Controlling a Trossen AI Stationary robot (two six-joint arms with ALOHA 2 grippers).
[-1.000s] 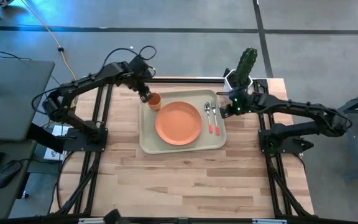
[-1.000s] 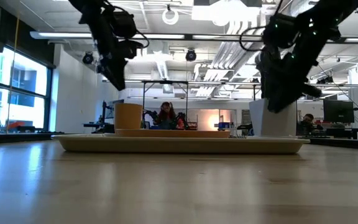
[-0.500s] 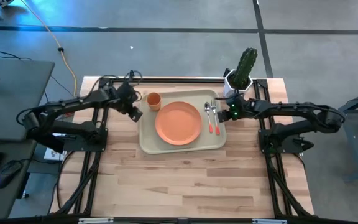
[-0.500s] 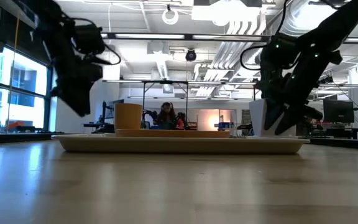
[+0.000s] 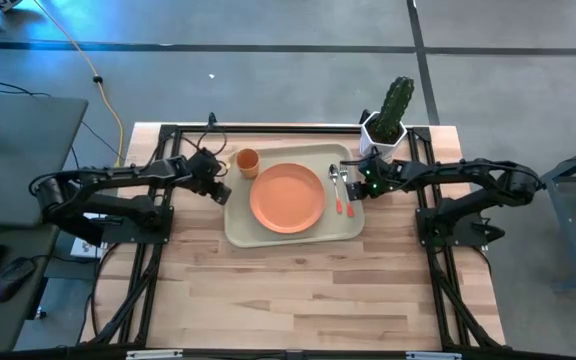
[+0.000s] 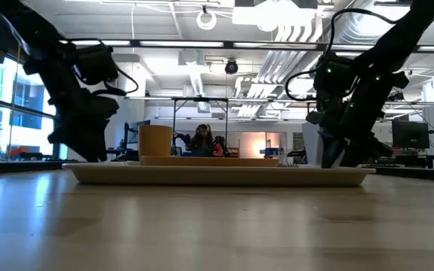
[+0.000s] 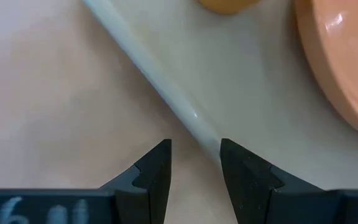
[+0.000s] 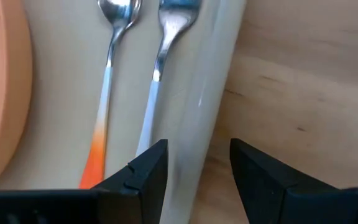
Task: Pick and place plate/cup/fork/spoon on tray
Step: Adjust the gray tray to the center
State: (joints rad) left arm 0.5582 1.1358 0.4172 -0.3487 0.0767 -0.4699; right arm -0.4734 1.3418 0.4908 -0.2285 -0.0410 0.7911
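Since all four pieces already lie on the cream rectangular plastic tray (image 5: 290, 231), both grippers sit low at its edges with fingers spread and empty: left gripper (image 5: 217, 186), right gripper (image 5: 360, 182). Count: one round orange plastic plate (image 5: 287, 197), one small orange cup (image 5: 247, 161), one metal spoon (image 8: 107, 74), one metal fork (image 8: 160, 62).

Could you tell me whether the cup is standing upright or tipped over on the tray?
Upright. From above, the cup shows its round open mouth; the low view shows its straight sides standing on the tray.
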